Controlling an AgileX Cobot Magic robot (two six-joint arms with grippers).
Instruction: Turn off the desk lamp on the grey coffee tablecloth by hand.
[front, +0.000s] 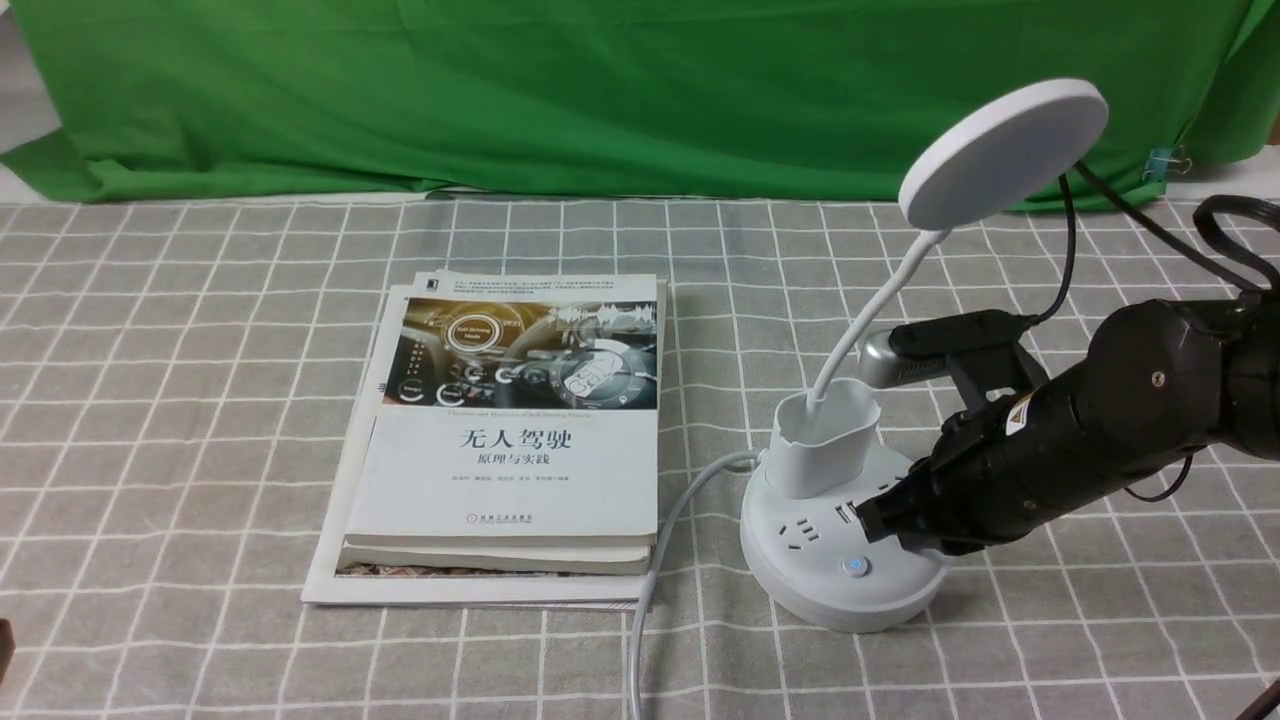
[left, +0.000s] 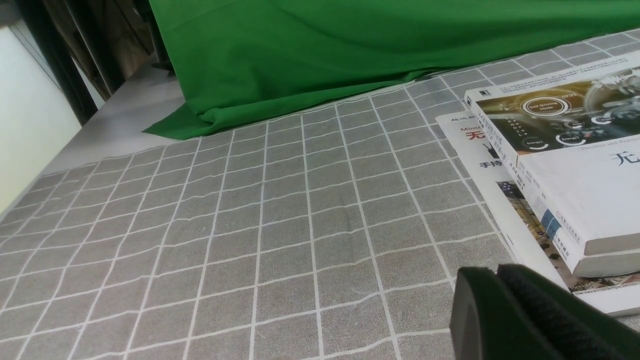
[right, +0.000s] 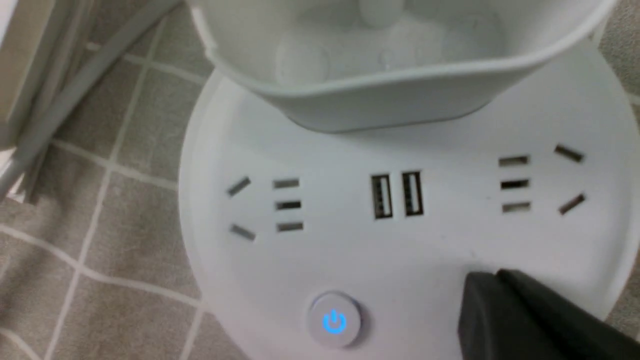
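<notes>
Green cloth (front: 640, 100) hangs behind a grey checked tablecloth (front: 230, 400); robot's right gripper (right: 492, 280) at the lamp base.
Desk lamp (front: 845, 590) stands upright on the tablecloth, to the right of a stack of books (front: 510, 460), its round head (front: 1005, 150) tilted on a thin neck (front: 880, 300). A pen cup (front: 825, 435) sits on the base, beside sockets (right: 287, 205) and two USB ports (right: 397, 195). One button (right: 334, 321) glows blue, apart from the right gripper's fingers. Right claw: pressed together, over the base; contact cannot be determined. Left gripper (left: 487, 275): tips pressed together, nothing between them, near the books. Grey cable (front: 665, 550) runs between books and lamp.
</notes>
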